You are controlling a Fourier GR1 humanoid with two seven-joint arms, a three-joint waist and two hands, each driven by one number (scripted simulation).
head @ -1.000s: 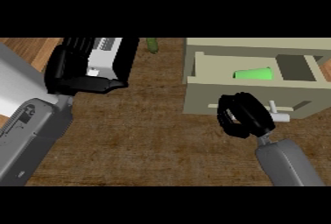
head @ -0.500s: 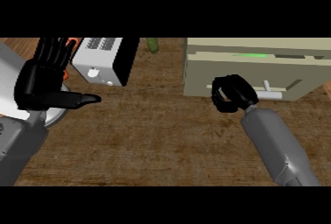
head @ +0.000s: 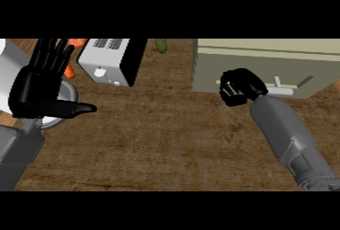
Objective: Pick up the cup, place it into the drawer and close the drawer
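Observation:
The beige drawer unit (head: 266, 63) stands at the back right with its drawer pushed in flush. The cup does not show anywhere. My right hand (head: 238, 86) is curled into a fist against the drawer's front, around the left part of the white handle (head: 282, 89). At the left my left hand (head: 41, 85) is raised with straight fingers up and thumb out to the right, resting.
A white and black toaster (head: 113, 60) sits at the back, left of the drawer unit. An orange carrot (head: 70, 68) and a grey round plate (head: 61, 96) lie behind my left hand. A green vegetable (head: 161, 45) is at the back edge.
The drawer, open a second ago with the green cup inside, is now pushed in. My right hand followed it toward the unit. My left hand moved left, its fingers staying straight.

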